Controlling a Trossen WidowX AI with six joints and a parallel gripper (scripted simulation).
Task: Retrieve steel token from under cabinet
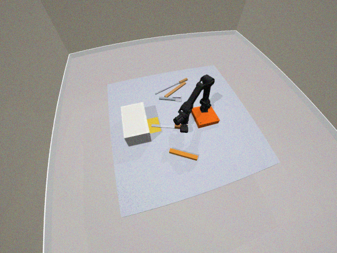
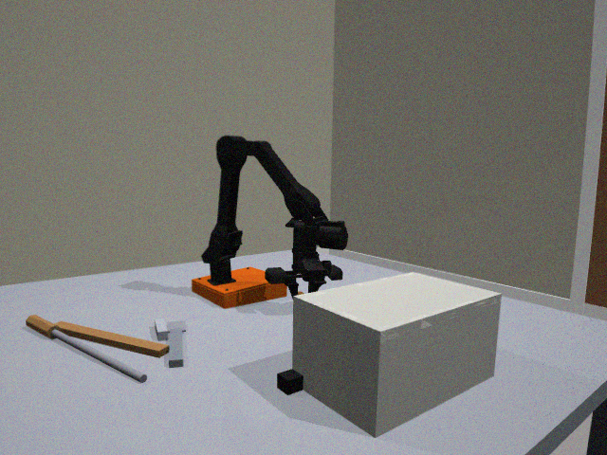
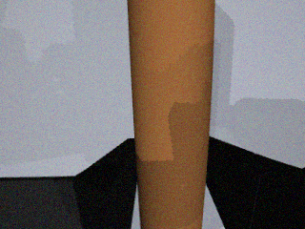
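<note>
The white and grey cabinet (image 1: pixel 134 119) (image 2: pixel 401 303) stands on the table. The yellow marked area (image 1: pixel 154 121) lies in front of it. My gripper (image 1: pixel 179 126) (image 2: pixel 302 292) (image 3: pixel 167 145) is shut on the wooden handle (image 1: pixel 177 126) (image 3: pixel 172 72) of a tool with a thin grey shaft (image 1: pixel 166 127). The shaft points toward the cabinet, and its flat light tip (image 1: pixel 155 125) shows over the yellow area, outside the cabinet. I cannot tell whether the tip touches the table. The token is not visible, and the vent slots cannot be made out.
A wood-handled rod (image 1: pixel 167 88) (image 2: pixel 98 354), a wooden stick (image 1: pixel 175 89) (image 2: pixel 112 338) and grey metal pieces (image 1: pixel 166 98) (image 2: pixel 175 345) lie to one side. An orange bar (image 1: pixel 182 154) lies on the other. A small black cube (image 2: pixel 289 381) sits beside the cabinet.
</note>
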